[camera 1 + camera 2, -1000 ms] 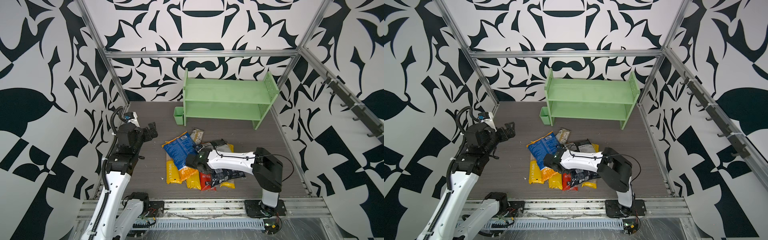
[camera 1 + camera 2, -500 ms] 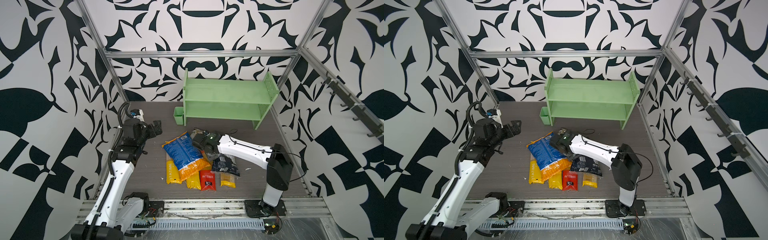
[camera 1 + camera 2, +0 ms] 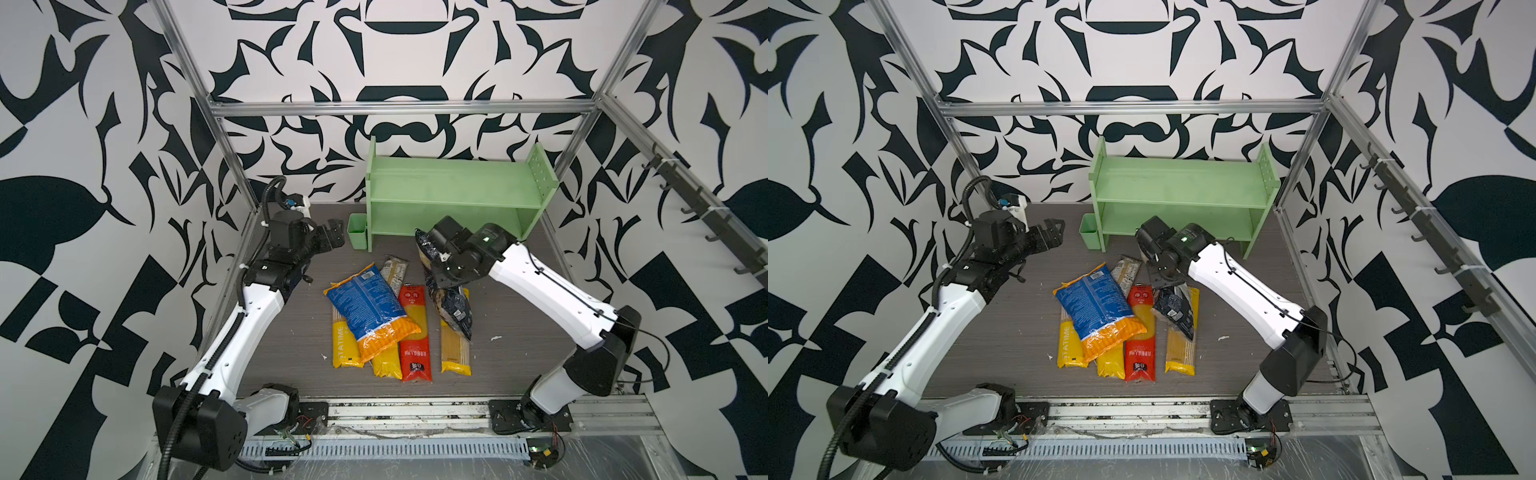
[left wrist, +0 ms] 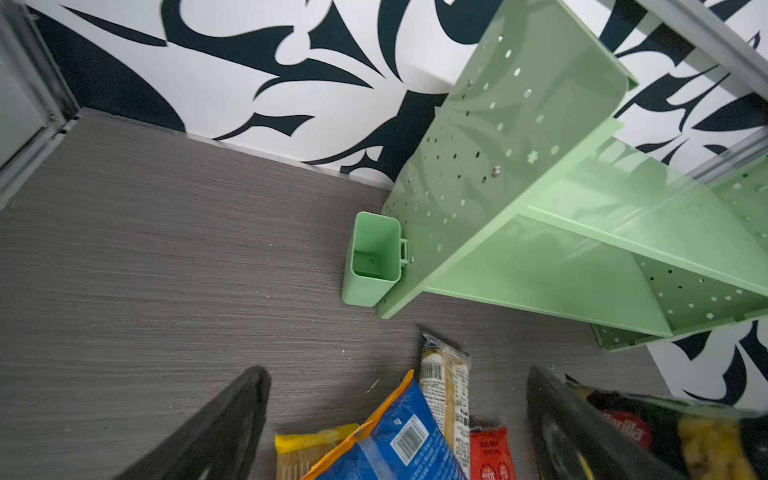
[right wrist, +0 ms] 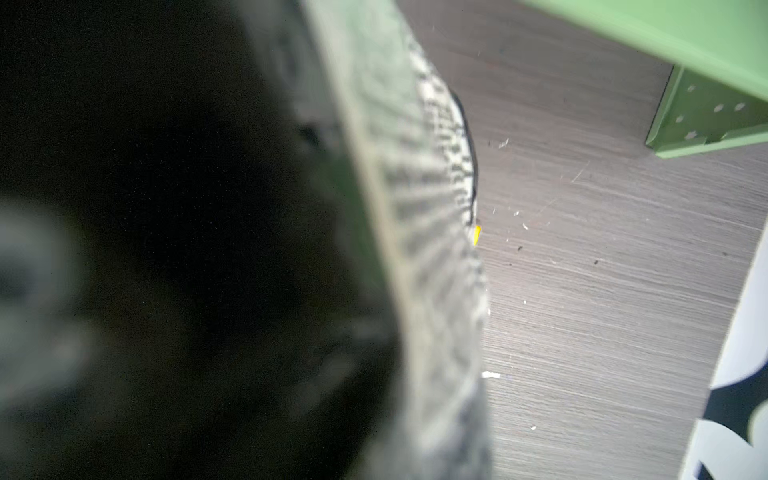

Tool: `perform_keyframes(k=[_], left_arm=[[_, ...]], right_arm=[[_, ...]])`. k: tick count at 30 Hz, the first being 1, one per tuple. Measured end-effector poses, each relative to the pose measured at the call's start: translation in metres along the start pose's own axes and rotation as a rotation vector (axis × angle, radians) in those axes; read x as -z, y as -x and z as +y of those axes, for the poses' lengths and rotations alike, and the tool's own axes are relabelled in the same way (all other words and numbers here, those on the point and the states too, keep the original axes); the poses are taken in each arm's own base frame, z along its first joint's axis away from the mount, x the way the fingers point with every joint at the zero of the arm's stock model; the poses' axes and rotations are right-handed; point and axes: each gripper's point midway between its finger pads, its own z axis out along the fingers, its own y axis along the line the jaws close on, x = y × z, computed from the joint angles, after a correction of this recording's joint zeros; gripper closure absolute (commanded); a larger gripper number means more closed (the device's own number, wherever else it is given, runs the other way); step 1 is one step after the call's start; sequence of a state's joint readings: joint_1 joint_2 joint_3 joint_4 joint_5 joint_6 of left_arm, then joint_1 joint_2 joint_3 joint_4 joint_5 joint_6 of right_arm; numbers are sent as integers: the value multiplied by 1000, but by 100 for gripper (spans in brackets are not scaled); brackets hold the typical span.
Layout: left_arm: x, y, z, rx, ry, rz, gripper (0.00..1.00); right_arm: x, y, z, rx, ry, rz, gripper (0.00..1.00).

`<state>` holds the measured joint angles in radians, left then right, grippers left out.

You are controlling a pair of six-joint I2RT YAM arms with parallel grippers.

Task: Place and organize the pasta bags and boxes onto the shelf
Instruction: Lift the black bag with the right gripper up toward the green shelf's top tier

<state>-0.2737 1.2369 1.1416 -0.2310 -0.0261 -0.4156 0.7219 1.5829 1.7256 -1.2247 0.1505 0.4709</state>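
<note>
Clamped right hand [image 3: 434, 259] tight on wide glossy black bag [image 3: 455, 309], white-labelled, just before light green shelf [image 3: 449, 189]; hung slanted, top end nearest shelf, length running away from it. Spread left hand [image 3: 336, 235] wide, empty, left of shelf.

Both top views are taken from high at the front, angled down over the whole surface [image 3: 498, 361] toward the shelf [image 3: 449, 191]. The left wrist view is aimed low at the shelf's side, nearby. The right wrist view is blocked close-up by a black bag [image 5: 436, 208].
</note>
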Motion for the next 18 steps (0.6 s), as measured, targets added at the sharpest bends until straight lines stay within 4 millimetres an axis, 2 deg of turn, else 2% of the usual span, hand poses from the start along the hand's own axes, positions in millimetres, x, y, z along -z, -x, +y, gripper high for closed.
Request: perform_keyframes(k=[4,9,13,18], left_arm=[[-16,13,-18,-10,-25,-1,1],[-28,36,-44,-33,-49,-29,1],[-28,61,-72,-62,-90,-67,1],[-28,76,-96,-76,-134,-93,1]], right_arm=[[34,22,5,8,63,-60,100],[74,52,14,40,130,-162,100],[94,74,15,66,143,-242,100],[100,99,-7,104,42,-320,100]])
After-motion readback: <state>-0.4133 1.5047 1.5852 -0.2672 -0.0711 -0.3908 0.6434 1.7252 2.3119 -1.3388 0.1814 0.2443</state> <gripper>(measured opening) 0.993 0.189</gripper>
